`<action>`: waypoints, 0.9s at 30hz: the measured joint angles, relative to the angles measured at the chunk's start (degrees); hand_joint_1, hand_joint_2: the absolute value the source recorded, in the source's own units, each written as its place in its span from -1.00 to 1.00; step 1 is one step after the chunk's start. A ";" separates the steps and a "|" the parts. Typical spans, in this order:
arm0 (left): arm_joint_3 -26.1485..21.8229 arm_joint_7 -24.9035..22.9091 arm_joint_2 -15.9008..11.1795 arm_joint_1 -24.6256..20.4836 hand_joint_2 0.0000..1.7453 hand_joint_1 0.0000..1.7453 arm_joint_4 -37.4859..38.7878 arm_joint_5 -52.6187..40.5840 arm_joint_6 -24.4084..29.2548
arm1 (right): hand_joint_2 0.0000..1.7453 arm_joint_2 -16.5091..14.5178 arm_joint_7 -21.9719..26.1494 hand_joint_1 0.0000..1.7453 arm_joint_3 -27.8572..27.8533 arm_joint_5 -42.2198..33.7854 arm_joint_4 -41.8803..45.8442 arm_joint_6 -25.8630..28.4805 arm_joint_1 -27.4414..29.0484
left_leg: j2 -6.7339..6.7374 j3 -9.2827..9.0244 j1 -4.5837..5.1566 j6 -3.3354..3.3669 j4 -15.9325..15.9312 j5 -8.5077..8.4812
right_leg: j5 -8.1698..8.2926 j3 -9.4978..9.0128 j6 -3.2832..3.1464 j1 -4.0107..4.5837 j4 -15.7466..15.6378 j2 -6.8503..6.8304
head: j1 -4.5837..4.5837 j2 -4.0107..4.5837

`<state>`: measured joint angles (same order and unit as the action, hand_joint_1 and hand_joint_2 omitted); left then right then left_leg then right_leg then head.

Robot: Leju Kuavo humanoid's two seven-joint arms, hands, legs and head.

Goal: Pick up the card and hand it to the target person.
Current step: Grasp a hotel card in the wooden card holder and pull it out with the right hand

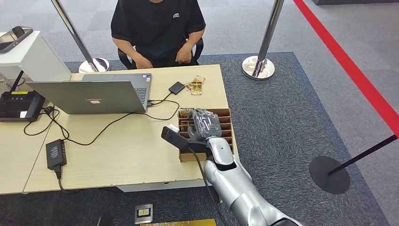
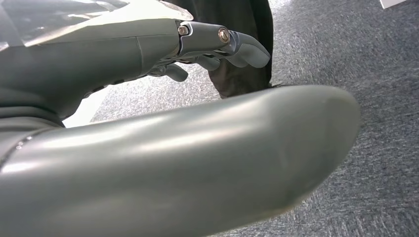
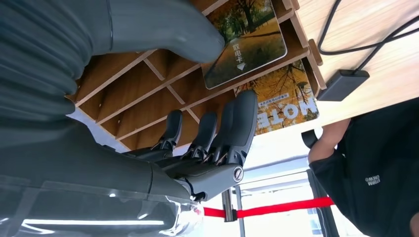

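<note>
Grey ribbed right hand over glossy card.

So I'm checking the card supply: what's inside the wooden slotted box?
The wooden slotted box holds an autumn-tree card standing in a slot, another behind it. The right hand covers most slots in the head view, so a full count is impossible.

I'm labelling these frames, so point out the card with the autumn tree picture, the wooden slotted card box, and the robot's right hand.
autumn tree card (image 3: pixel 245 43): right wrist view, middle of its printed face.
wooden slotted card box (image 1: pixel 226 112): head view, far rim.
right hand (image 1: pixel 204 123): head view, back of the hand.
</note>
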<state>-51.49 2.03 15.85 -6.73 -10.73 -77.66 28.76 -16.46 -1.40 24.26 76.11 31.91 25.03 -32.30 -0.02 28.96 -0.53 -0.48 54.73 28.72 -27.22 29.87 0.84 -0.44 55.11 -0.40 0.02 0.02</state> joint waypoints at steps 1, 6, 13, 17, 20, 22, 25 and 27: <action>0.00 0.00 0.00 0.00 -1.00 -1.00 0.00 0.00 0.00 | 1.00 0.00 0.00 0.00 0.00 0.00 0.00 0.00 0.00 | 0.00 0.00 0.00 0.00 0.00 0.00 | 0.00 0.00 0.00 0.00 0.00 0.00 | 0.01 0.00; 0.00 0.00 0.00 0.00 -1.00 -1.00 0.00 0.00 0.00 | 1.00 0.00 0.00 0.00 0.00 0.00 0.00 0.00 0.00 | 0.00 0.00 0.00 0.00 0.00 0.00 | 0.00 0.00 0.00 0.00 0.00 0.00 | 0.00 0.00; 0.00 0.00 0.00 0.00 -1.00 -1.00 0.00 0.02 0.00 | 1.00 0.00 0.00 0.00 0.00 0.00 0.00 0.00 0.00 | 0.00 0.00 0.00 0.00 0.00 0.00 | 0.00 0.00 0.00 0.00 0.00 0.00 | -0.02 0.00; 0.00 0.00 0.00 0.00 -1.00 -1.00 0.00 0.02 0.02 | 1.00 0.00 0.00 0.00 0.00 0.00 0.00 0.00 0.00 | 0.00 0.00 0.00 0.00 0.00 0.00 | 0.00 0.00 0.00 0.00 0.00 0.00 | -0.02 0.00; 0.00 -0.01 0.00 0.00 -1.00 -1.00 0.00 0.02 0.01 | 1.00 -0.01 0.00 0.05 -0.03 0.00 -0.02 0.03 -0.04 | 0.00 0.00 0.00 0.00 0.00 0.00 | 0.00 0.00 0.00 0.00 0.00 0.00 | -0.02 0.00; 0.00 -0.02 0.00 0.01 -1.00 -1.00 0.00 0.02 0.02 | 1.00 -0.03 0.00 0.13 -0.07 0.00 -0.06 0.09 -0.09 | 0.00 0.00 0.00 0.00 0.00 0.00 | 0.00 0.00 0.00 0.00 0.00 0.00 | -0.01 0.00; 0.00 -0.02 0.00 0.01 -1.00 -1.00 0.00 0.04 0.02 | 1.00 -0.10 0.02 0.24 -0.11 -0.04 -0.14 0.28 -0.14 | 0.00 0.00 0.00 0.00 0.00 0.00 | 0.00 0.00 0.00 0.00 0.00 0.00 | 0.00 0.00; 0.00 -0.02 0.00 0.02 -1.00 -1.00 0.00 0.05 0.02 | 1.00 -0.17 0.04 0.33 -0.14 -0.12 -0.26 0.46 -0.19 | 0.00 0.00 0.00 0.00 0.00 0.00 | 0.00 0.00 0.00 0.00 0.00 0.00 | 0.00 0.00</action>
<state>-51.49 2.01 15.85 -6.72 -10.73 -77.60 28.79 -16.63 -1.36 24.12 75.99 31.65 25.49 -32.50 -0.02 28.97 -0.53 -0.48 54.73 28.73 -27.22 29.87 0.84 -0.44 55.11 -0.40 0.02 0.02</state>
